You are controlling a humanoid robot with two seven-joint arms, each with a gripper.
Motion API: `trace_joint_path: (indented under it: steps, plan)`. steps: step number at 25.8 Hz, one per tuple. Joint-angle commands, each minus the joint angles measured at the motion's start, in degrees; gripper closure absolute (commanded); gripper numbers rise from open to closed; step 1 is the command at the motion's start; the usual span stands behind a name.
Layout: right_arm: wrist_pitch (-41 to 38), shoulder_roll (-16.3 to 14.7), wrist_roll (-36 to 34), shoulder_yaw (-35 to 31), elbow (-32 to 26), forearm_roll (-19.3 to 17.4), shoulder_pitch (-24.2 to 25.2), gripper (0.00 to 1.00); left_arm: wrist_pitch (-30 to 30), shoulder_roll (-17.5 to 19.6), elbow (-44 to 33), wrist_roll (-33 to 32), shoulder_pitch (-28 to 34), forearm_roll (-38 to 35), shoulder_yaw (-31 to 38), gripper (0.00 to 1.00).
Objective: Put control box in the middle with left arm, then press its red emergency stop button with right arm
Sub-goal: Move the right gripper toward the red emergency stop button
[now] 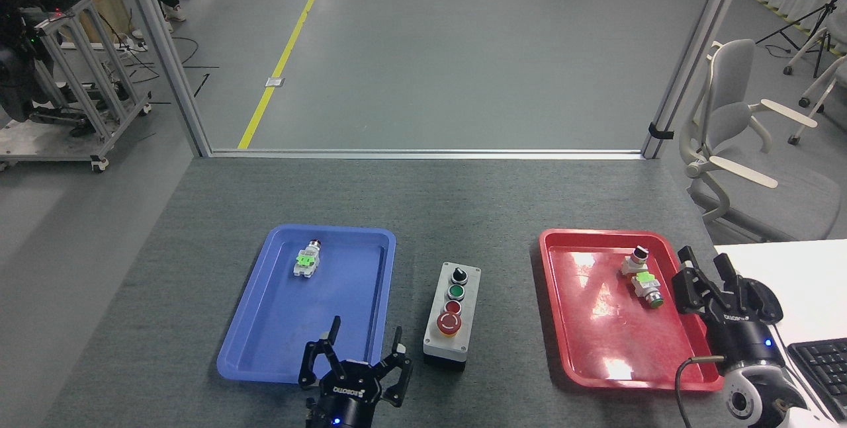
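The control box (452,309) lies on the grey mat between the blue tray (311,309) and the red tray (615,312). Its long axis runs from 6 to 12 o'clock, black knob at the far end, big red emergency stop button (448,324) nearest the robot. At its 8 o'clock the left gripper (364,348) stands spread open over the blue tray's near rim, empty, apart from the box. At 3 o'clock the right gripper (705,268) hovers by the red tray's right rim, fingers parted, near two loose switch parts (640,273).
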Motion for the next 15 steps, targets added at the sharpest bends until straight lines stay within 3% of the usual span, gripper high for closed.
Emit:
trace_joint_path:
  steps: [1, 5, 7, 11, 15]
  plan:
    - [-0.36, -0.71, -3.98, 0.69, 0.01, 0.33, -0.63, 1.0, 0.68, 1.97, -5.53, -0.43, 4.41, -0.8, 5.61, 0.02]
    - [-3.53, -2.03, -4.6, 5.26, -0.17, 0.51, -3.26, 1.0, -1.87, 4.78, -9.31, -0.78, 6.97, -0.36, 10.27, 0.02]
    - [-4.32, -2.03, -4.6, 9.39, -0.17, 0.51, -5.46, 1.0, -6.35, 5.75, -10.45, -1.48, 7.23, -0.1, 12.82, 0.02]
    - [-6.69, -1.86, -3.98, 21.61, 0.36, 1.74, -11.35, 1.0, -14.97, 5.93, -10.98, -8.78, 7.14, -0.27, 18.44, 0.02]
    - [-18.03, -1.33, -3.89, 29.08, 0.54, 2.97, -13.55, 1.0, -26.56, 8.56, -11.86, -12.47, 7.05, 0.26, 26.35, 0.01]
